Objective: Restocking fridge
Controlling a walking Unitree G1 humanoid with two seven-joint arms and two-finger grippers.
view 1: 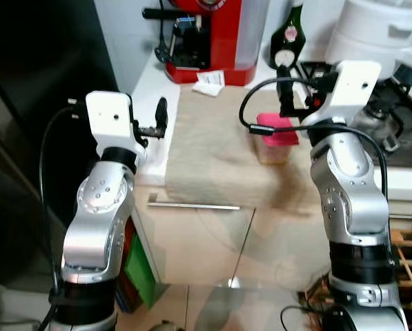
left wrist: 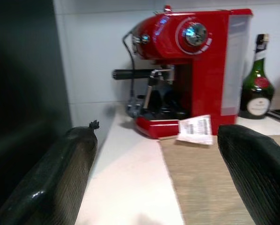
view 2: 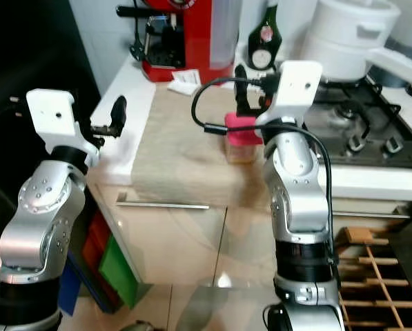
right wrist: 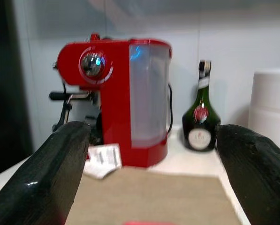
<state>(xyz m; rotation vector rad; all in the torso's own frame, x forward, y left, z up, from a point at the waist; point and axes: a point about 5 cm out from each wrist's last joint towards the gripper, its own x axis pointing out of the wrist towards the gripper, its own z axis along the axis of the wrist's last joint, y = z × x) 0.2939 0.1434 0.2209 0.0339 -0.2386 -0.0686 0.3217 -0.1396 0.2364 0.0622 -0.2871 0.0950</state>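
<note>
Left tool point(view 1: 161, 114) is held out over the white left edge of the desk point(view 1: 150, 131), fingers point(left wrist: 60, 173) spread wide apart with nothing between them. Right tool point(view 2: 241, 86) is raised just above the small tub with a pink lid point(view 1: 277, 138), also wide apart and empty. That tub is set on the beige mat point(view 1: 206, 152) in the middle of the desk. Far back, a red espresso machine point(view 1: 209, 41) is parked against the wall, with a paper sachet point(view 1: 210, 83) in front of it and a dark green bottle point(view 1: 288, 38) to its right. A white pot point(view 2: 350, 38) is seen on the hob point(view 2: 357, 131) at far right.
</note>
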